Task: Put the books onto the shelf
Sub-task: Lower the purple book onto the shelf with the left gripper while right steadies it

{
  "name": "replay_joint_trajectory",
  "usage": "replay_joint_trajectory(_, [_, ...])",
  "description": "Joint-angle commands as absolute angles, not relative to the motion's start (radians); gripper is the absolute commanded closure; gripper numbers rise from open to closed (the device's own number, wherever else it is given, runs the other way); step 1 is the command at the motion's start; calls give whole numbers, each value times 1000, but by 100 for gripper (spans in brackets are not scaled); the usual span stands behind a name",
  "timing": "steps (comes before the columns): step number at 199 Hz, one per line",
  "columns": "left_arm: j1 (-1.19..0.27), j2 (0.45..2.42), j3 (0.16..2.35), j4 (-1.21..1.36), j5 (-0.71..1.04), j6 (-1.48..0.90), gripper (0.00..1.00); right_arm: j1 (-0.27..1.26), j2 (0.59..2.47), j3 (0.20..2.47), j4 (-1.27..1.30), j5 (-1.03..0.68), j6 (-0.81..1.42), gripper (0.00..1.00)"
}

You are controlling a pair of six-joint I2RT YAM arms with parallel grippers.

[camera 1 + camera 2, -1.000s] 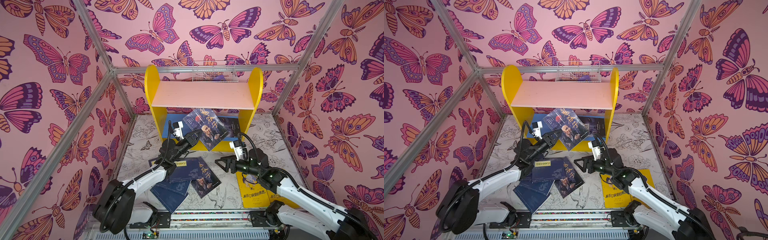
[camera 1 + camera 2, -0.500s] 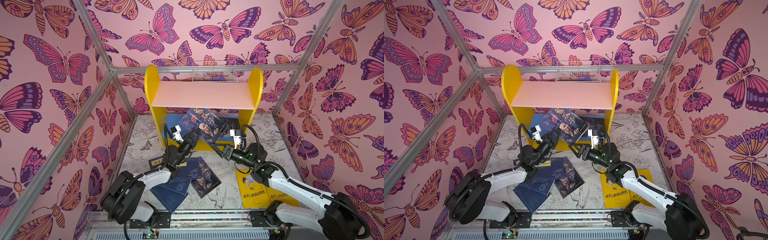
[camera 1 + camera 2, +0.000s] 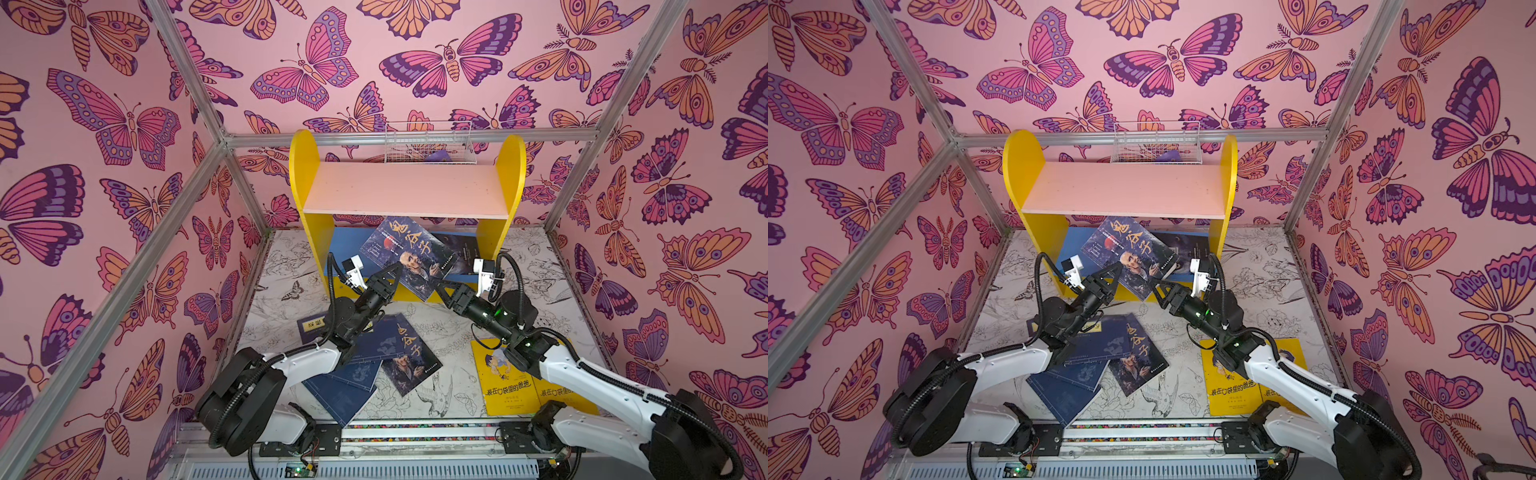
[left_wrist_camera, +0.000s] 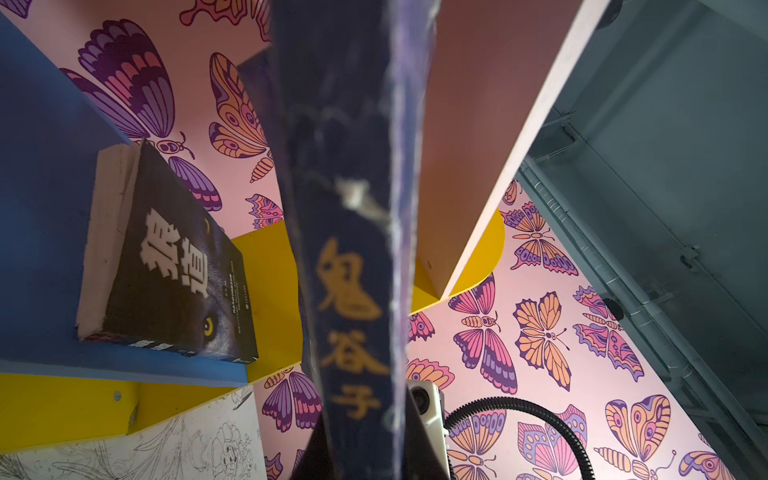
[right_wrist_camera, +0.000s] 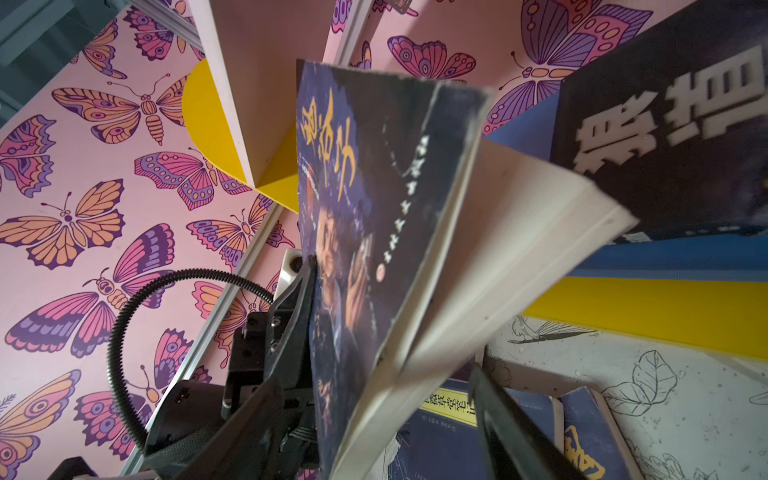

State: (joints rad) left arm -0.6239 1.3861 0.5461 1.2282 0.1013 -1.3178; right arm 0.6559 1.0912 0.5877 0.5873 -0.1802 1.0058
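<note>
Since a second ago right gripper (image 3: 439,287) has swung up from above the floor mat (image 3: 291,299) to the held book, and my left arm has kept that book at about the same place before the shelf (image 3: 301,174), turning it slightly. My left gripper (image 3: 397,275) is clamped nearly shut on the lower left edge of the portrait-cover book (image 3: 409,253). The book hangs tilted in the air, its top corner tucked beneath the pale pink upper board (image 3: 407,189) and in front of the blue lower board (image 3: 349,241). My right gripper sits at the book's lower right corner with its jaws spread wide. In the right wrist view the fanned page edges lie between my two fingers, and I cannot tell whether either one touches them. A wolf-cover book (image 4: 166,286) lies on the blue lower board, behind the held one. Down on the floor mat lie navy books (image 3: 349,388), a second portrait-cover book (image 3: 409,359) and yellow cartoon books (image 3: 505,386) under my right arm.
</note>
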Motion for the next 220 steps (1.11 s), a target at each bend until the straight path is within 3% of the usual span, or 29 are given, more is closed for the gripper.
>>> replay_joint_trajectory(1, [-642, 1353, 545, 1369, 114, -1300, 100, 647, 1116, 592, 641, -172, 1045, 29])
replay_joint_trajectory(29, [-662, 1380, 555, 1387, 123, -1296, 100, 646, 1153, 628, 686, -245, 1055, 34])
replay_joint_trajectory(44, [-670, 1398, 564, 1396, 132, -1300, 100, 648, 1164, 636, 718, -266, 1066, 42])
replay_joint_trajectory(90, [-668, 1410, 520, 1402, 120, -1310, 100, 633, 1107, 572, 772, -208, 1085, 85])
replay_joint_trajectory(96, [-664, 1404, 509, 1401, 121, -1310, 91, 626, 1098, 565, 769, -213, 1083, 90])
replay_joint_trajectory(110, [-646, 1387, 484, 1376, 133, -1318, 59, 607, 1083, 555, 748, -245, 1073, 100])
replay_joint_trajectory(132, [-578, 1322, 426, 1317, 155, -1345, 11, 554, 1061, 566, 672, -384, 1047, 100])
replay_joint_trajectory(138, [-545, 1297, 414, 1287, 172, -1362, 3, 529, 1061, 576, 652, -452, 1043, 100])
replay_joint_trajectory(160, [-438, 1161, 386, 1127, 258, -1363, 0, 434, 1049, 588, 616, -653, 1044, 100])
replay_joint_trajectory(188, [-350, 996, 463, 733, 431, -1203, 1, 347, 1029, 627, 545, -857, 1033, 100])
replay_joint_trajectory(220, [-325, 924, 579, 363, 548, -977, 3, 336, 1012, 698, 400, -942, 945, 100])
